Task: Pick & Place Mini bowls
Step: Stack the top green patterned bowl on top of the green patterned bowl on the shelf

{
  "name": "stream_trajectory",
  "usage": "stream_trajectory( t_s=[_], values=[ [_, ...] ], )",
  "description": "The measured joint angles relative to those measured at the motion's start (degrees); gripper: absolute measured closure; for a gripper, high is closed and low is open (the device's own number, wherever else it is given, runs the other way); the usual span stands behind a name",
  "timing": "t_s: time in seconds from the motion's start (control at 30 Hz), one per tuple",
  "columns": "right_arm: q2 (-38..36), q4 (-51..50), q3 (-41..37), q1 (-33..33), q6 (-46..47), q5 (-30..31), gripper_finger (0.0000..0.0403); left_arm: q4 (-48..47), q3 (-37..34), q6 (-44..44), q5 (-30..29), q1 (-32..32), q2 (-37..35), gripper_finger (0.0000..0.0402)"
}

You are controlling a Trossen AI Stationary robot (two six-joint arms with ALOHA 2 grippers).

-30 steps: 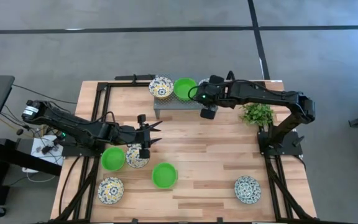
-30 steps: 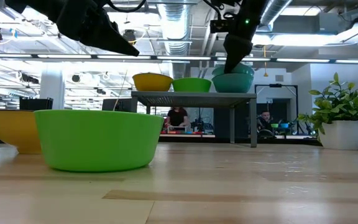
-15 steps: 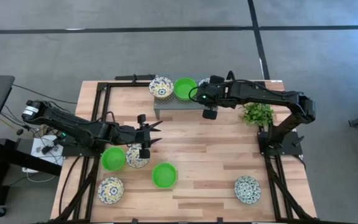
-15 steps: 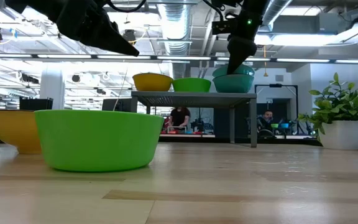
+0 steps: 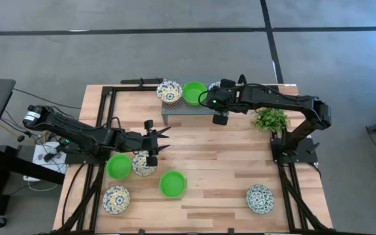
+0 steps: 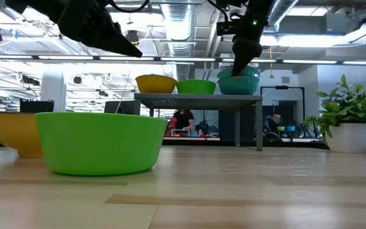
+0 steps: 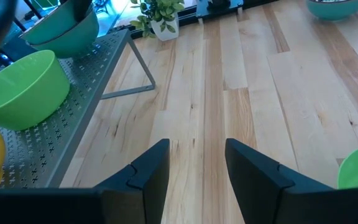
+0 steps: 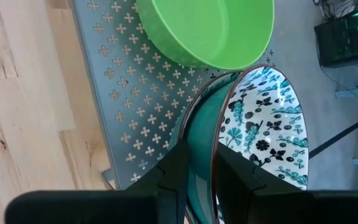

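Pinching the rim of a teal-sided bowl with blue floral inside (image 8: 260,118), the right gripper (image 8: 199,171) holds it on the grey perforated metal rack (image 8: 126,93), beside a plain green bowl (image 8: 207,28), seemingly to seat it there. The left gripper (image 7: 194,165) waits partly open above the wooden desk (image 7: 260,93), near more bowls.

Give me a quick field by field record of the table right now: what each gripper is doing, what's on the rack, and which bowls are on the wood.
right gripper: shut on the rim of a teal patterned bowl, on the rack
left gripper: open, empty, above the table's left half
grey rack: holds a patterned bowl, a green bowl and two teal patterned bowls
bowls on the wood: two green, three patterned
plant: right of the rack
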Motion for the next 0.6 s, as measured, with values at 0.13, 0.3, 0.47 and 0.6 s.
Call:
stream_trajectory(
  t_s=[0.13,0.3,0.47,0.6],
  values=[
    [0.0,1.5,0.0,0.0,-0.7,-0.2,0.0343,0.0,0.0,0.0,0.0,0.0,0.0,0.0244],
    [0.0,1.7,0.0,-0.3,0.1,-0.1,0.0341,0.0,0.0,0.0,0.0,0.0,0.0,0.0244],
    [0.0,1.4,0.0,-0.2,-2.9,0.0,0.0320,0.0,0.0,0.0,0.0,0.0,0.0,0.0244],
    [0.0,1.3,0.0,0.0,-4.6,0.2,0.0289,0.0,0.0,0.0,0.0,0.0,0.0,0.0244]
  ],
)
